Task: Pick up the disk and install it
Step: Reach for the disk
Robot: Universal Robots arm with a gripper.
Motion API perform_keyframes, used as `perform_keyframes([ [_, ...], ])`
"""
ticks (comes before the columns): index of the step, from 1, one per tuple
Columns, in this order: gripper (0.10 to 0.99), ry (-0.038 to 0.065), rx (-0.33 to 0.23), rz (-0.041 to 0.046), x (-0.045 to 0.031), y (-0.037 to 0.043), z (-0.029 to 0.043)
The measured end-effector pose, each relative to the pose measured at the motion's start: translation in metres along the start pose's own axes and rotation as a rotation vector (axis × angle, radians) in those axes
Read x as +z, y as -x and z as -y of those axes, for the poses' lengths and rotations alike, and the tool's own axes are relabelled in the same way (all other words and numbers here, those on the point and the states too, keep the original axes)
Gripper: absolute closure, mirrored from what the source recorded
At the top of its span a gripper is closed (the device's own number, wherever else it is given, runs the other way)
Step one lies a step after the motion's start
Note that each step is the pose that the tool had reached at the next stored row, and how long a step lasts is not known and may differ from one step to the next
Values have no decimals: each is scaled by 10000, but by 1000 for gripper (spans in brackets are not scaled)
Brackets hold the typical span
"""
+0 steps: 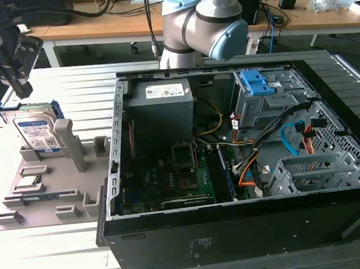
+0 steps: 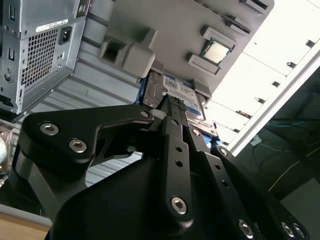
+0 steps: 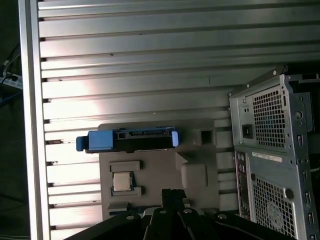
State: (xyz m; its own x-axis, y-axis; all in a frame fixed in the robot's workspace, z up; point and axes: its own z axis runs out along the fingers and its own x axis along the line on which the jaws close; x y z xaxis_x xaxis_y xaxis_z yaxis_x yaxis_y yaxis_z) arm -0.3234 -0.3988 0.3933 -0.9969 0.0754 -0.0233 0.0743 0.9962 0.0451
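The disk (image 1: 36, 130) stands on edge in a slot of the grey holder plate (image 1: 51, 204) at the exterior view's left; its silver face carries a white-and-blue label and blue rails frame it. My black gripper (image 1: 22, 91) hangs just above the disk's upper left corner, apart from it, fingers shut with nothing between them. In the first wrist view the disk (image 3: 131, 140) shows edge-on with its blue rails, ahead of the gripper (image 3: 173, 194). The second wrist view has the gripper (image 2: 172, 102) close over the disk (image 2: 186, 94).
An open computer case (image 1: 336, 222) lies at the centre and the exterior view's right, with a blue-latched drive cage (image 1: 257, 91) inside. A small silver chip (image 1: 28, 182) sits on the holder plate. The arm's base (image 1: 202, 20) stands behind the case on the ribbed metal table (image 1: 53, 263).
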Motion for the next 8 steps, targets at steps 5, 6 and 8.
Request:
perform_keyframes([
  [5, 980, 0, -1, 0, -4, -137, 10],
  [6, 980, 0, -1, -1, -4, -155, 12],
  [8, 980, 0, -1, -1, -6, -216, 16],
])
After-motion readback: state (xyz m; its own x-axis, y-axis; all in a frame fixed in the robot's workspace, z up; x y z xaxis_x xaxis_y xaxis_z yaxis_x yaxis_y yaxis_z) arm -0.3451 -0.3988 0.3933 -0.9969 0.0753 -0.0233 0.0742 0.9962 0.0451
